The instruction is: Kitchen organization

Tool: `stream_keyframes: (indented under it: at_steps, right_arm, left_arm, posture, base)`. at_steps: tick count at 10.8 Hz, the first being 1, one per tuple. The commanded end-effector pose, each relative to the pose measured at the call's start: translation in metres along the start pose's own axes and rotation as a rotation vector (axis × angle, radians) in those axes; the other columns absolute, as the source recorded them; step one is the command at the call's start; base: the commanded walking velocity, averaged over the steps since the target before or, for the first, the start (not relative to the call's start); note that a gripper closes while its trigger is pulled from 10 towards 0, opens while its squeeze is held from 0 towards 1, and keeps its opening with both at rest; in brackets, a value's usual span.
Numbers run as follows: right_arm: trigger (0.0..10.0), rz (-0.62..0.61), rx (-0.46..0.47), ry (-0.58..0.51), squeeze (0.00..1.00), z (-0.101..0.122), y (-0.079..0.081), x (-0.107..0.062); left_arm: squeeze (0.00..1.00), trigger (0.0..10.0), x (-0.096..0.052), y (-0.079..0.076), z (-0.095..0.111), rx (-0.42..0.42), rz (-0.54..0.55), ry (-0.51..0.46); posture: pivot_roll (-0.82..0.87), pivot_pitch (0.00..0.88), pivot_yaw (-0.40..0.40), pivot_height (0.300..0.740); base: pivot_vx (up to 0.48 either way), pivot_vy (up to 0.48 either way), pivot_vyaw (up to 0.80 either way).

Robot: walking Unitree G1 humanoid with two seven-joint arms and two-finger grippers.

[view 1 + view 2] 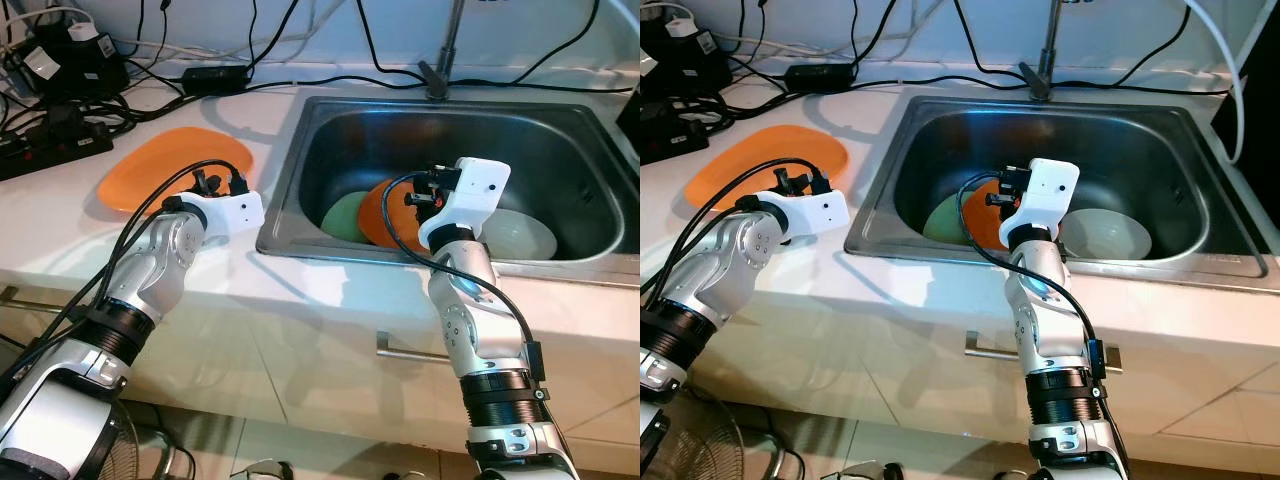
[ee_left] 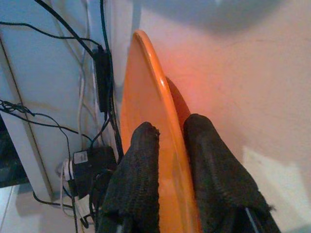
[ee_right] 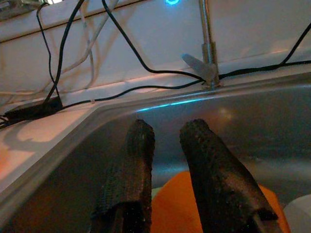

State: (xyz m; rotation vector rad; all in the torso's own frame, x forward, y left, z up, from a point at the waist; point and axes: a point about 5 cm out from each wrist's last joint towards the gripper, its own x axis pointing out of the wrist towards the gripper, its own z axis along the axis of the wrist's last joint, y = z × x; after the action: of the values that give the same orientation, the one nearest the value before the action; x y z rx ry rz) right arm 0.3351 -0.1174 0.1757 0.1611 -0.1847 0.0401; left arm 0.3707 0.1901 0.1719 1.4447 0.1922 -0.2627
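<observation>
An orange plate [image 1: 165, 165] lies on the white counter left of the sink. My left gripper [image 1: 210, 182] sits at its near right edge, and the left wrist view shows the two fingers either side of the plate's rim [image 2: 146, 87], shut on it. Inside the steel sink [image 1: 330, 130] lie a green plate [image 1: 343, 215], an orange dish [image 1: 385, 215] and a white bowl [image 1: 520, 235]. My right gripper [image 1: 420, 190] hangs over the orange dish [image 3: 175, 204], fingers apart with nothing between them.
The faucet [image 1: 445, 50] stands behind the sink. Black cables, a power strip [image 1: 50, 150] and adapters crowd the back left of the counter. A drawer handle [image 1: 400, 350] sits below the counter's front edge.
</observation>
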Motion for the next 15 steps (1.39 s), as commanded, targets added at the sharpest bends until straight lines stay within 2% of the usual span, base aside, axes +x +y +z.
stream_keyframes:
  at_steps: [1,4,7,8,9,10,11,12,13,14,15]
  right_arm:
    - [10.0,-0.015,0.004,0.006,0.0,0.001,-0.003,0.0]
    - [10.0,-0.022,0.001,0.009,0.0,0.001,-0.005,0.0]
    - [10.0,-0.024,0.002,0.012,0.0,0.001,-0.004,0.001]
    - [10.0,-0.026,0.005,0.012,0.0,0.001,-0.004,0.002]
    - [10.0,-0.03,0.011,0.008,0.0,0.003,-0.005,0.004]
    - [10.0,-0.029,0.015,0.005,0.0,0.004,-0.005,0.005]
    - [10.0,-0.023,0.016,-0.004,0.0,0.007,-0.003,0.007]
    - [10.0,-0.022,0.017,-0.01,0.0,0.009,-0.003,0.008]
    - [10.0,-0.021,0.026,-0.024,0.3,0.012,-0.004,0.011]
    - [10.0,-0.02,0.041,-0.034,0.97,0.015,-0.004,0.013]
    - [10.0,-0.022,0.077,-0.046,1.0,0.02,-0.005,0.015]
  left_arm:
    - [0.0,0.0,0.001,-0.027,-0.005,-0.012,-0.115,0.026]
    - [0.0,0.0,0.001,-0.029,-0.005,-0.019,-0.123,0.022]
    - [0.0,0.0,0.001,-0.021,-0.003,0.001,-0.094,0.009]
    - [0.0,0.0,0.0,-0.013,0.0,0.025,-0.046,-0.006]
    - [0.0,0.0,-0.002,0.007,0.01,0.063,0.112,-0.075]
    - [0.0,0.0,-0.006,0.009,0.012,0.074,0.2,-0.126]
    - [0.0,4.9,-0.008,0.033,0.036,0.056,0.294,-0.218]
    - [0.0,10.0,-0.01,0.037,0.046,0.049,0.315,-0.256]
    - [0.0,10.0,-0.015,0.035,0.068,0.024,0.326,-0.352]
    - [0.0,10.0,-0.017,0.031,0.076,0.02,0.32,-0.388]
    - [0.0,10.0,-0.018,0.027,0.084,0.014,0.309,-0.424]
  posture:
    - [0.05,0.093,0.06,0.74]
    - [0.05,0.091,0.058,0.74]
    - [0.05,0.081,0.059,0.74]
    - [0.05,0.079,0.059,0.74]
    - [0.05,0.069,0.057,0.74]
    - [0.05,0.062,0.056,0.74]
    - [0.05,0.052,0.054,0.74]
    - [0.05,0.047,0.053,0.74]
    - [0.04,0.035,0.053,0.74]
    - [0.04,0.031,0.053,0.74]
    - [0.04,0.025,0.053,0.74]
  base:
    - [0.0,0.0,0.0]
    - [0.0,0.0,0.0]
    - [0.0,0.0,0.0]
    - [0.0,0.0,0.0]
    - [0.0,0.0,0.0]
    - [0.0,0.0,0.0]
    - [0.0,0.0,0.0]
    - [0.0,0.0,0.0]
    - [0.0,0.0,0.0]
    - [0.0,0.0,0.0]
    - [0.0,0.0,0.0]
